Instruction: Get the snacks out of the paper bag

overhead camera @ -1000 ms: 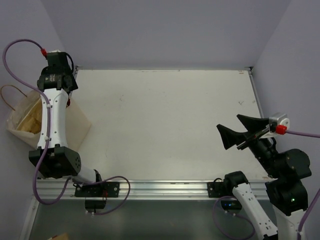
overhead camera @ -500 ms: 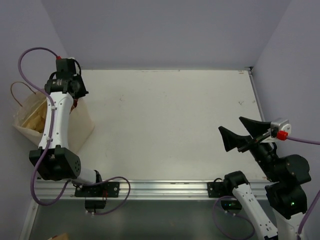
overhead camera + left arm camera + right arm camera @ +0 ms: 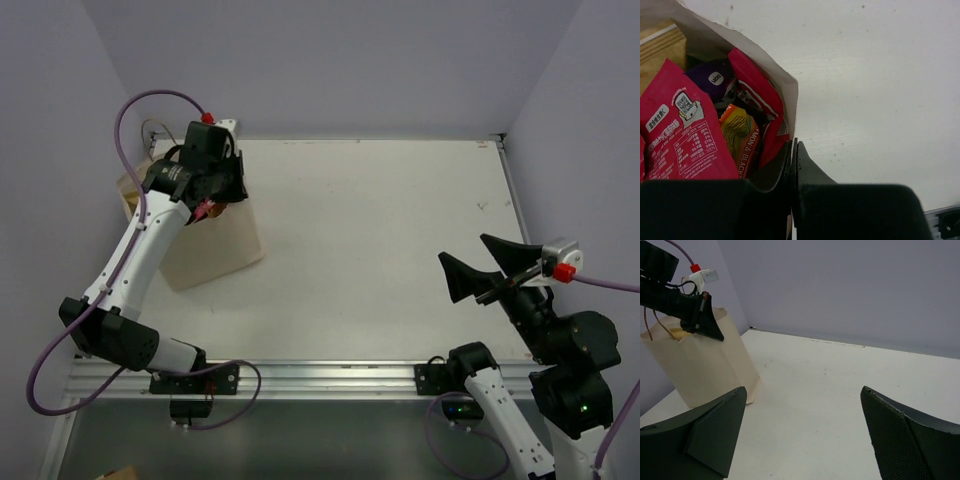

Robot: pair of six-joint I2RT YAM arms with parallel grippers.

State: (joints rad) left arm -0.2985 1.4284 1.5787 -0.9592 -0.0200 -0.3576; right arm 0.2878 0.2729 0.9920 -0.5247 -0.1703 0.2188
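Dragged inward, the paper bag (image 3: 210,255) stays rim-clenched by the left end effector (image 3: 791,150). Snacks (image 3: 685,135) lie just inside it; the released right end effector (image 3: 462,250) is farther.

Snacks (image 3: 680,140) in paper bag (image 3: 215,255), far-left on table (image 3: 380,250)

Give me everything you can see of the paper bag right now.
The paper bag is cream-white, matte paper, standing open-topped at the far left corner of the table. Thin brown string handles rise from its mouth. The left gripper is shut on its rim wall. Inside, snacks show: red, purple and orange packets.
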